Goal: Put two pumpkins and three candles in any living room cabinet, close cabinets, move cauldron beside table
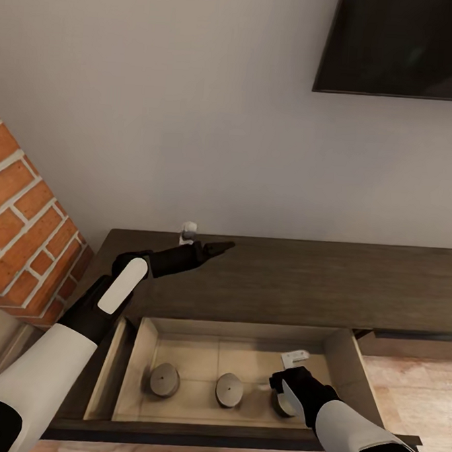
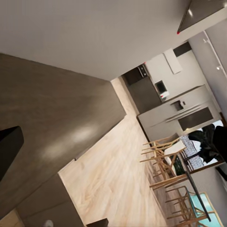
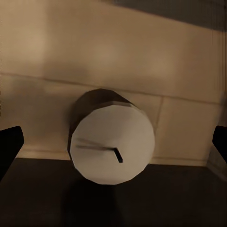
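Candles: three stand in the open cabinet (image 1: 384, 284) drawer (image 1: 197, 349), left candle (image 1: 164, 379), middle candle (image 1: 229, 389), and the third candle (image 3: 113, 142) under the right gripper (image 1: 283, 385), fingers spread wide either side, not touching it. Left gripper (image 1: 214, 247) hovers over the cabinet top, finger state unclear. Judged: candles done; drawer closing, pumpkins, cauldron remain.
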### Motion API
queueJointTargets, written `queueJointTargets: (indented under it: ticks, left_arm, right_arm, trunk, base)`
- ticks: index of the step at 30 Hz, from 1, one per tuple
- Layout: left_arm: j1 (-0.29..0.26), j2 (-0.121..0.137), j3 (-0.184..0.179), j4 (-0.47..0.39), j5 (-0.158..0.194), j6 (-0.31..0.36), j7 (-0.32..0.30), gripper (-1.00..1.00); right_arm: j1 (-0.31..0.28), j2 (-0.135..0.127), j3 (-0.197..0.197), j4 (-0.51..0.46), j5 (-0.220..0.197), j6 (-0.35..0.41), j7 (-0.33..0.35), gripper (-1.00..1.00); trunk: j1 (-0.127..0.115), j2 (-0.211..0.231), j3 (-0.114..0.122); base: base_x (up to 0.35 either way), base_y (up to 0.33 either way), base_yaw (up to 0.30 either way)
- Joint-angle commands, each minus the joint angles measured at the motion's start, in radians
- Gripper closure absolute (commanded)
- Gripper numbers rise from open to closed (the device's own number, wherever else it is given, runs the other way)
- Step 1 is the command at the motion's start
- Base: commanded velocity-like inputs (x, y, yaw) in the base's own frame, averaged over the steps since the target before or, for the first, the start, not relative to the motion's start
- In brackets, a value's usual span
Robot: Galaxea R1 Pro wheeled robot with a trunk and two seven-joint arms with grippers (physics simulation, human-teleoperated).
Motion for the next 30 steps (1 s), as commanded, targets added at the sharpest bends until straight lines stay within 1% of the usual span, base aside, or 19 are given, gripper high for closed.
queueJointTargets:
  ticks: [1, 8, 12, 19, 22, 26, 27, 28, 30]
  left_arm:
    - [0.0, 0.0, 0.0, 0.001, -0.001, 0.001, 0.001, -1.0]
    - [0.0, -0.002, -0.003, 0.003, -0.002, 0.002, 0.014, -1.0]
    - [0.0, -0.003, -0.004, 0.004, -0.002, 0.002, 0.015, -1.0]
    - [0.0, -0.002, -0.004, 0.005, -0.001, 0.002, 0.015, -1.0]
    - [0.0, -0.002, -0.004, 0.005, 0.0, 0.002, 0.015, -1.0]
    - [0.001, -0.003, -0.005, 0.005, -0.001, 0.001, 0.015, -1.0]
    - [0.001, -0.003, -0.006, 0.005, -0.001, 0.0, 0.016, -1.0]
    - [0.001, -0.003, -0.006, 0.005, -0.001, 0.0, 0.016, -1.0]
    - [0.001, -0.003, -0.007, 0.005, -0.001, 0.0, 0.017, -1.0]
  right_arm:
    - [0.0, 0.0, 0.0, 0.0, 0.0, 0.0, 0.0, -1.0]
    - [0.0, -0.004, 0.002, 0.0, -0.001, 0.002, 0.0, -1.0]
    - [0.0, -0.01, 0.0, 0.0, -0.002, 0.002, 0.0, -1.0]
    - [0.0, -0.011, -0.001, -0.001, 0.0, 0.002, 0.0, -1.0]
    - [0.0, -0.014, -0.002, -0.007, -0.001, 0.0, 0.001, -1.0]
    - [0.0, -0.044, -0.006, -0.088, -0.005, -0.001, 0.035, -1.0]
    - [0.0, -0.067, -0.007, -0.136, -0.006, 0.0, 0.087, -1.0]
    - [0.0, -0.082, -0.008, -0.162, -0.007, 0.0, 0.125, -1.0]
    - [0.001, -0.112, -0.014, -0.218, -0.018, 0.001, 0.223, -1.0]
  trunk:
    - [-0.004, 0.007, 0.003]
    - [-0.031, 0.056, 0.025]
    - [-0.046, 0.084, 0.038]
    - [-0.073, 0.133, 0.06]
    - [-0.084, 0.154, 0.069]
    - [-0.1, 0.182, 0.082]
    - [-0.104, 0.189, 0.085]
    - [-0.107, 0.196, 0.088]
    - [-0.115, 0.21, 0.094]
  base:
    - [0.0, 0.0, 0.0]
    - [-0.027, 0.002, 0.0]
    - [-0.249, 0.071, 0.0]
    - [-0.3, 0.102, 0.0]
    - [-0.138, 0.034, 0.0]
    - [-0.018, 0.004, 0.0]
    - [-0.003, 0.001, 0.0]
    - [-0.002, 0.0, 0.0]
    - [-0.001, 0.0, 0.0]
